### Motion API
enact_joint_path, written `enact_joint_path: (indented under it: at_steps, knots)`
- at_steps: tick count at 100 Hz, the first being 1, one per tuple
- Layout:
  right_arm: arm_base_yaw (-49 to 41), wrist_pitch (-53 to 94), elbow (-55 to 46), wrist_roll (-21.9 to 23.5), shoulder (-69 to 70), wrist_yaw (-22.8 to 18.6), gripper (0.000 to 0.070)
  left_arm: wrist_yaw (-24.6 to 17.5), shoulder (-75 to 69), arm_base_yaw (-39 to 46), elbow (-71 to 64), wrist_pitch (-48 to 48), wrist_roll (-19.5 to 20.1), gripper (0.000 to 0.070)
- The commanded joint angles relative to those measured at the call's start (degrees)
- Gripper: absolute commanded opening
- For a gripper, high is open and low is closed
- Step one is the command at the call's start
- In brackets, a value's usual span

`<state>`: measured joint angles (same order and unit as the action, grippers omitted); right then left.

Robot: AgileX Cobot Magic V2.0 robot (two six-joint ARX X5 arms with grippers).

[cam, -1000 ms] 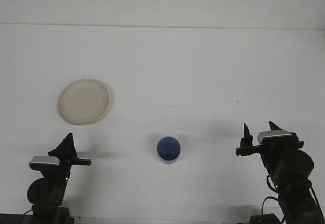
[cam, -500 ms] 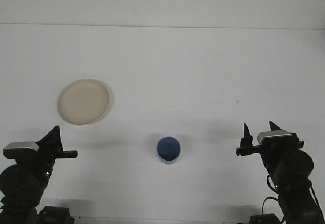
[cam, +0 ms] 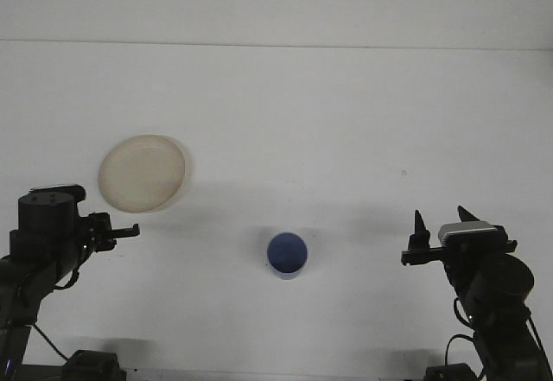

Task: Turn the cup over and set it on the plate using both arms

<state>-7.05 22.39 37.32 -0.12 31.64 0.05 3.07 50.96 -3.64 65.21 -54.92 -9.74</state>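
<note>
Front view: your cup sits at table centre, near the front edge, well apart from both arms; the plate lies at ten o'clock from it. Right gripper stands open at three o'clock; the left gripper's state I cannot tell. Approach the cup low, side-on. It's small, blue, round.

You've got the cup near the front-centre of the surface, standing alone w/ nothing touching it. Plate lies to its left & farther back, well apart from the cup. Left gripper sits at the front-left, just in front of the plate's near edge, left of the cup. Right gripper is at the front-right, approx. level w/ the cup & well apart from it.
</note>
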Motion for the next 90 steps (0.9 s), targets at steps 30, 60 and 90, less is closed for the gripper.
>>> enact_joint_path:
  at_steps: [30, 60, 90]
  knots:
    - [-0.13, -0.57, 0.59, 0.74, 0.17, -0.04, 0.0526, -0.09, 0.87, -0.02, 1.29, 0.61, 0.61, 0.007]
    - [-0.13, -0.57, 0.59, 0.74, 0.17, -0.04, 0.0526, -0.11, 0.87, -0.02, 1.29, 0.46, 0.68, 0.0546]
    - [-0.13, -0.57, 0.57, 0.79, 0.17, -0.07, 0.0526, -7.61, 4.37, -3.04, 3.45, -2.97, 1.51, 0.0544]
